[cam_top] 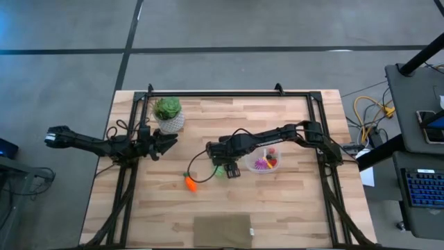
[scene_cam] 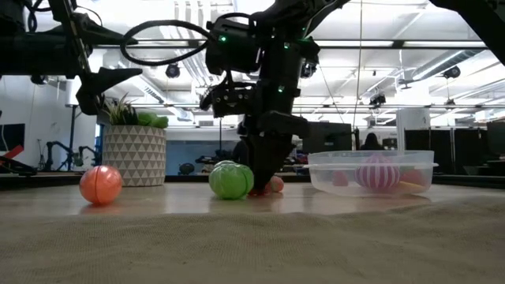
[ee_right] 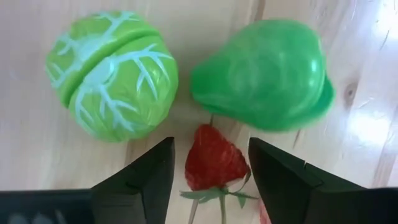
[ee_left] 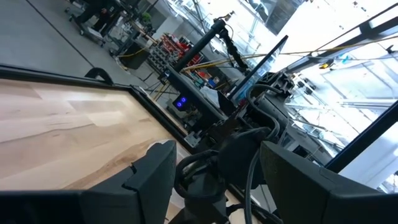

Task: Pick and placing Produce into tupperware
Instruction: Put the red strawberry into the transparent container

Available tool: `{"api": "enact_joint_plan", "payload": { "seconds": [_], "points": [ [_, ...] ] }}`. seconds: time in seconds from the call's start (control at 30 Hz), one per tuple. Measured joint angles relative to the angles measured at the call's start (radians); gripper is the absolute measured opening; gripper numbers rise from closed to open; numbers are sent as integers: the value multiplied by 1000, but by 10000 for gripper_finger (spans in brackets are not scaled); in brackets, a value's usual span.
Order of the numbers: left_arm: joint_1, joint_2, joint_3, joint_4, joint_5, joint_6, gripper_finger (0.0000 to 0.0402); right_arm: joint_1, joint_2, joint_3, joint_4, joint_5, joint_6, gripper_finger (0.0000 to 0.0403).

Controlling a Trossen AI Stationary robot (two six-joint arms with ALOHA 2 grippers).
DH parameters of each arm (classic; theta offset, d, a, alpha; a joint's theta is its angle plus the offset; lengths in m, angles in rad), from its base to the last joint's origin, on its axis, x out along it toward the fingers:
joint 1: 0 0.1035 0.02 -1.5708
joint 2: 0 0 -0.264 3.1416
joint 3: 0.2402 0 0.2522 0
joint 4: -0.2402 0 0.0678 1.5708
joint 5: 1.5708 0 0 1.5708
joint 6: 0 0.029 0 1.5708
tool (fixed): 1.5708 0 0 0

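Observation:
A small red strawberry piece (ee_right: 211,163) lies on the wooden table. Beyond it lie a green veined ball (ee_right: 112,74) and a green pear-shaped piece (ee_right: 261,74). My right gripper (ee_right: 211,177) points down over the strawberry, open, one finger on each side of it; I see no touch. The clear round tupperware (cam_top: 263,161) stands just to its right and holds a magenta bunch (scene_cam: 377,172) and small red and yellow pieces. An orange carrot (cam_top: 189,183) lies nearer the front. My left gripper (cam_top: 170,141) waits open at the table's left.
A leafy plant in a white patterned pot (cam_top: 168,114) stands at the far left, close to my left gripper. An olive cloth (cam_top: 222,231) lies at the near edge. A black frame (cam_top: 229,94) runs round the table's sides.

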Motion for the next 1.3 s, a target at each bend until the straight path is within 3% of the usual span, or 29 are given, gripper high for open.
{"api": "enact_joint_plan", "payload": {
  "seconds": [0.43,0.7,1.1,1.3],
  "points": [
    [0,0,0,0,0,0,219,0,0,-3,-8,0,12,131],
    [0,0,0,0,0,0,219,0,0,58,-138,30,33,140],
    [0,0,0,0,0,0,219,-11,-3,307,-424,53,329,136],
    [0,-1,0,0,0,1,219,-51,-14,244,-566,43,495,136]
  ]
}}
